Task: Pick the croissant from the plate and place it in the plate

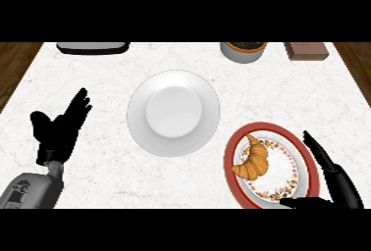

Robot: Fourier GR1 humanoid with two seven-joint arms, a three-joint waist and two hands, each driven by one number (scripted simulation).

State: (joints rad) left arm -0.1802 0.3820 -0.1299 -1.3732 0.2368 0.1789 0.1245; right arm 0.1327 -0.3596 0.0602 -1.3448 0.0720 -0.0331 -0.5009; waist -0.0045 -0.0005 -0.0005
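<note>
At the left side of the white marbled counter [94,162], the robot's left hand [58,130] rests with its black fingers [78,105] straight and spread, pointing away from the robot, its thumb standing off to the left; it holds nothing and touches none of the dishes. Its grey forearm [29,188] comes in from the lower left corner. At the far edge behind it sits a pale grey flat tray-like object with a black rim [92,47], only partly in view.

In the middle of the counter lies a plain white round plate [174,112], bare on top. Beyond it and to the right, at the far edge, stands a grey round pot with dark contents [243,50], and further right a brown rectangular block [307,50].

Toward the lower right sits a red-rimmed plate with a floral pattern [239,152]. The golden-brown curved croissant [252,159] lies on its left half, its tip pointing toward the far edge. The right hand [334,179] stands at the patterned plate's right rim, fingers [316,147] straight and pressed together, thumb [304,202] reaching leftward over the plate's near edge. It is apart from the croissant.
</note>
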